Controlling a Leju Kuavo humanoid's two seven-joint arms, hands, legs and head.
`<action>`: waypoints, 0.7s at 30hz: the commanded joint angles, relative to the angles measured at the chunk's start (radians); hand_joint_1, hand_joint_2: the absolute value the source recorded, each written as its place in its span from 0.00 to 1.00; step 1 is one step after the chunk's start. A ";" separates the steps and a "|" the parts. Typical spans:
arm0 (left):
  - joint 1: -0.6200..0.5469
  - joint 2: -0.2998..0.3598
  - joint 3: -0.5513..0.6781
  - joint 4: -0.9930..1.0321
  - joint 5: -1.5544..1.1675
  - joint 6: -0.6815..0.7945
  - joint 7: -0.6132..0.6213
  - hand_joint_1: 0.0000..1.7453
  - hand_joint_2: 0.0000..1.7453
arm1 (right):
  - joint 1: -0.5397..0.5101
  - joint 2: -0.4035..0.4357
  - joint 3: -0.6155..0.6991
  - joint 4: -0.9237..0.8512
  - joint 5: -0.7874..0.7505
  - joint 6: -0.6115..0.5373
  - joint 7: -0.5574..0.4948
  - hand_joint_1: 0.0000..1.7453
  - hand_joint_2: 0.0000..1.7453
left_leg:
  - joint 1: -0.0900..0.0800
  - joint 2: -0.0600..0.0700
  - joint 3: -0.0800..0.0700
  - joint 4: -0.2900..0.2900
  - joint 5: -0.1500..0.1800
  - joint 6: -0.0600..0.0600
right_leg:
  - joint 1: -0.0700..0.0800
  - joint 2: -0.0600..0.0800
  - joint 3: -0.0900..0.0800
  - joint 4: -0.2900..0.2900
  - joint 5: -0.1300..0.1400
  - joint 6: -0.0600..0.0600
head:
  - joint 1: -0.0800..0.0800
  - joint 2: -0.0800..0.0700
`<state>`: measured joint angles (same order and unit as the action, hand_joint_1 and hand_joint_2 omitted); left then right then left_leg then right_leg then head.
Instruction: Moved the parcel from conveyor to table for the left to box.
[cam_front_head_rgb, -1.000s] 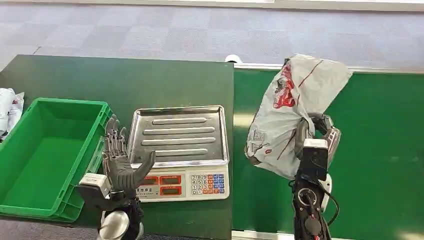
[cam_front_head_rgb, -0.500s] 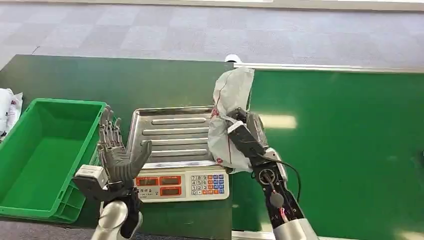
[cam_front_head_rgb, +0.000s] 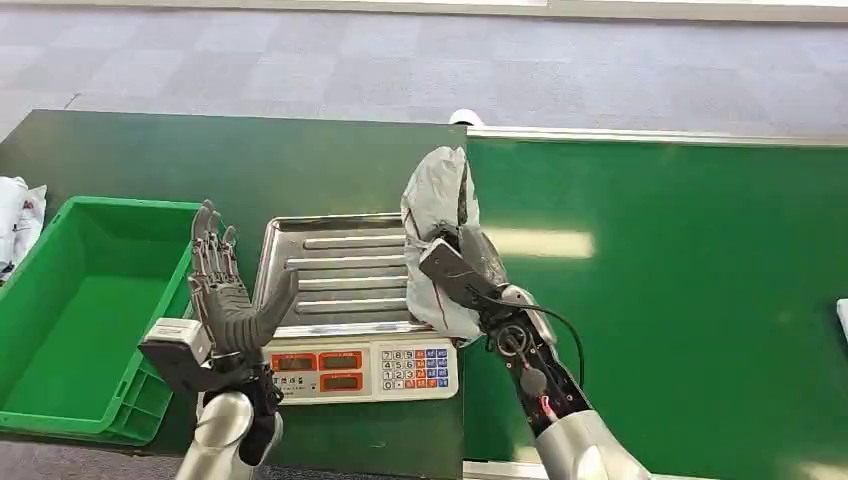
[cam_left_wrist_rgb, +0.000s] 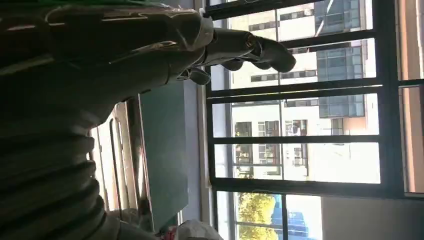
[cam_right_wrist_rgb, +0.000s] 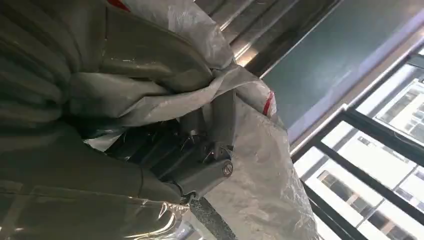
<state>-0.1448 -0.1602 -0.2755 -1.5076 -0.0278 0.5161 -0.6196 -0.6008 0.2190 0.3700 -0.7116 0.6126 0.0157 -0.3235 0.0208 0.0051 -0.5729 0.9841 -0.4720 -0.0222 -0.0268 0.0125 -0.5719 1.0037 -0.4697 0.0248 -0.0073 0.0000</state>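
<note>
Your right hand (cam_front_head_rgb: 470, 262) had carried the parcel (cam_front_head_rgb: 437, 240) leftward off the conveyor (cam_front_head_rgb: 680, 290), fingers clamped around it, above the scale tray (cam_front_head_rgb: 345, 270). Lower before releasing. Left hand (cam_front_head_rgb: 225, 300) waited, fingers spread.

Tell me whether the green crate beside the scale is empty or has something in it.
Empty, as far as the head view shows: the green crate shows bare floor and walls. Its far right corner sits behind the left robot hand.
</note>
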 joint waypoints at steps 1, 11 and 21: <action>0.024 -0.006 0.069 -0.031 -0.022 0.010 0.018 0.00 1.00 | -0.045 0.001 0.047 0.097 0.054 -0.086 -0.023 1.00 1.00 | 0.000 0.001 0.001 -0.001 0.000 0.001 | 0.001 0.000 0.001 -0.001 0.000 -0.002 | 0.000 0.000; 0.107 -0.017 0.107 -0.113 -0.050 0.018 0.002 0.00 1.00 | 0.127 -0.049 0.077 -0.683 0.167 -0.197 0.004 1.00 1.00 | 0.000 -0.001 -0.001 0.001 -0.001 0.002 | 0.001 -0.002 -0.001 0.000 -0.001 -0.003 | 0.000 0.000; 0.067 -0.027 0.105 -0.080 -0.049 0.002 0.001 0.00 1.00 | 0.053 -0.022 0.117 -0.730 0.139 -0.190 0.001 1.00 1.00 | 0.000 -0.001 -0.002 0.000 0.001 0.001 | 0.001 -0.001 -0.002 0.000 0.000 -0.002 | 0.000 0.000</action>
<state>-0.0502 -0.1797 -0.1923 -1.6175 -0.0778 0.5234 -0.6210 -0.4971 0.2148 0.4307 -1.3757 0.7736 -0.1842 -0.3262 0.0207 0.0045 -0.5750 0.9841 -0.4722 -0.0223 -0.0269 0.0124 -0.5737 1.0037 -0.4698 0.0249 -0.0072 0.0000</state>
